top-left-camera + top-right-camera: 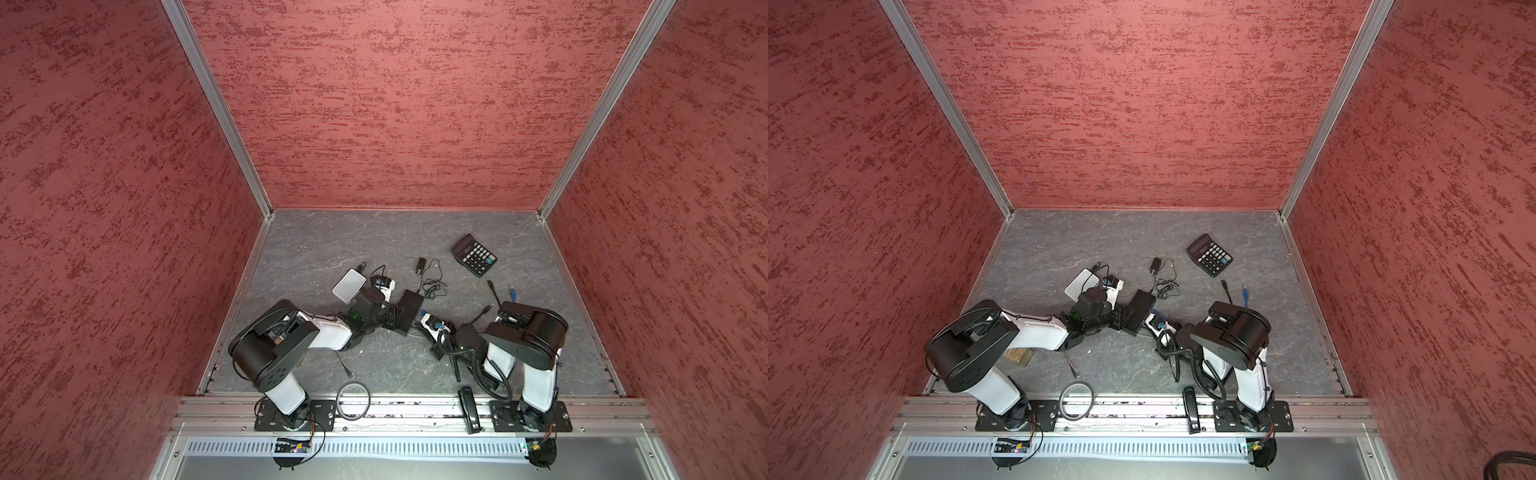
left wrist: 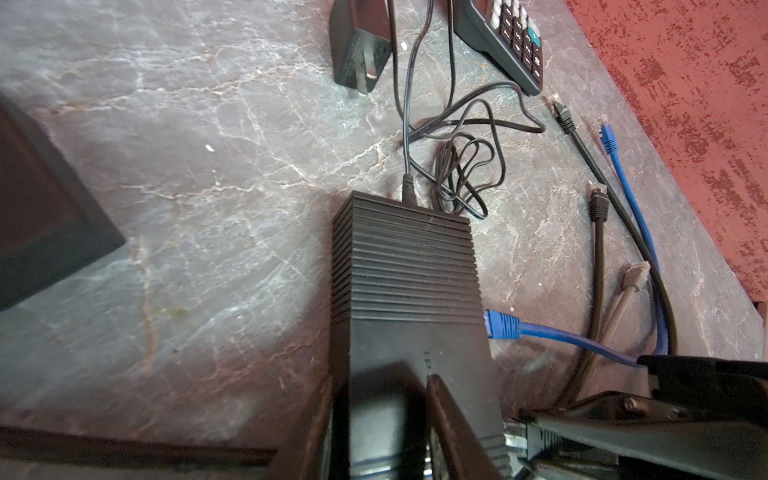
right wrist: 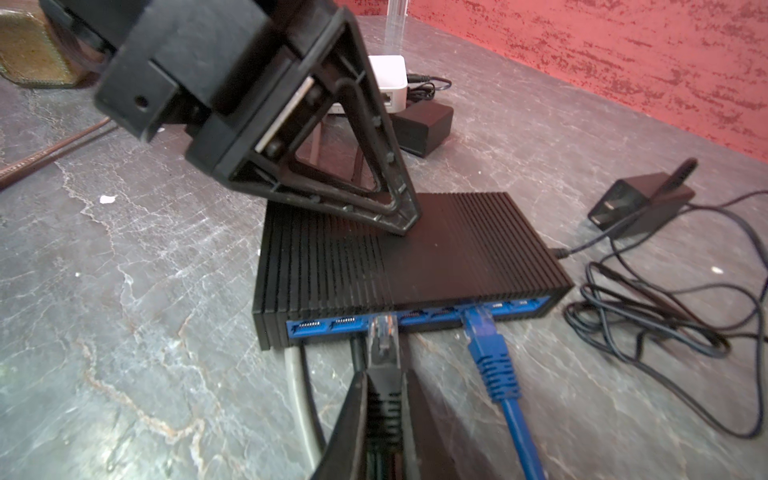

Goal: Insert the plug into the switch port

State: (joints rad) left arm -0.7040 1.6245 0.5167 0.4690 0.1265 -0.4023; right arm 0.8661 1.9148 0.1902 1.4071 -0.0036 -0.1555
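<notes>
Plug (image 3: 384, 353) is pinched between the jaws of the right gripper (image 3: 384, 376), its clear tip right at the blue port row of the switch (image 3: 436, 257), a couple of empty ports away from the blue cable (image 3: 490, 357) that is already plugged in. From where I stand I can't tell whether it has seated or only met the mouth of the port.

The left gripper (image 2: 427, 395) bears down on the lid of the switch with its jaws a little apart.

If the plug goes in slightly tilted, I'd expect it to catch on the port rim and bind. A hard push could then slide the switch across the tabletop (image 3: 145, 291) should that hold slip. The grey cable (image 3: 299, 395) lying under the plug might also lift it off line.
</notes>
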